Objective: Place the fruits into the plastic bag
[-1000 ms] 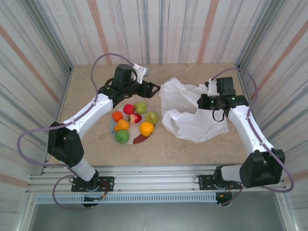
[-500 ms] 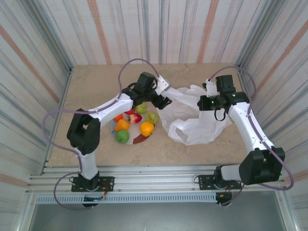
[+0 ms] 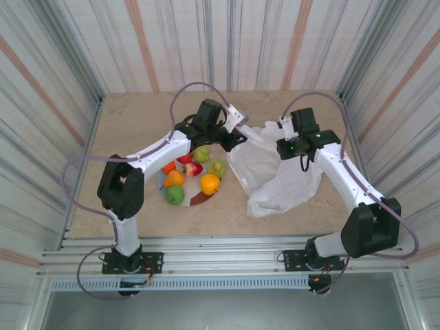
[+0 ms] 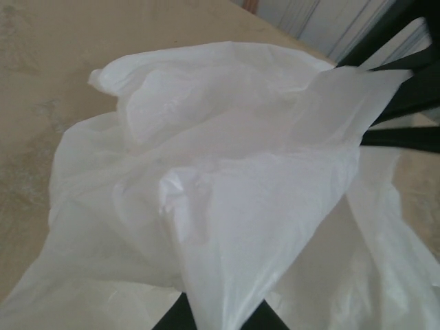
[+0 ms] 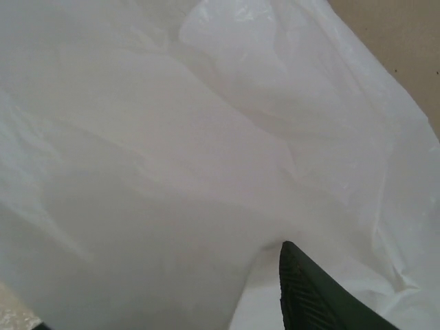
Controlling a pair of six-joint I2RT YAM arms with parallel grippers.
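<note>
The large thin white translucent plastic bag point(image 3: 278, 175) lies crumpled on the beige speckled surface point(image 3: 130, 130), right of the middle and between the two arms. It spreads from the far side down toward the near edge, its lower part flat and creased. Its upper left corner is lifted toward the left arm's fingers point(image 4: 172, 322). Those are pressed together on a fold of the film. In the left wrist view the sheet runs straight into the pinch between them and fans out wide beyond it.

The right arm bends in over the bag's upper edge, close to where the left arm holds it. Of the right arm's fingers point(image 5: 320, 299) I can make out one dark ribbed tip at the bottom of the right wrist view, with white film draped all around it. They stand apart.

The small glossy toy fruits point(image 3: 210, 183) sit bunched on a round flat pastel-and-maroon plate point(image 3: 199, 200), left of the bag. There is a green one at the near side and an orange one to its right. Yellow-orange and red ones lie behind those, with two more green ones at the back. The green one nearest the bag lies just beside its left edge. The left arm's pale forearm crosses above the far side of the bunch. Striped walls point(image 3: 62, 62) close in the surface on three sides.
</note>
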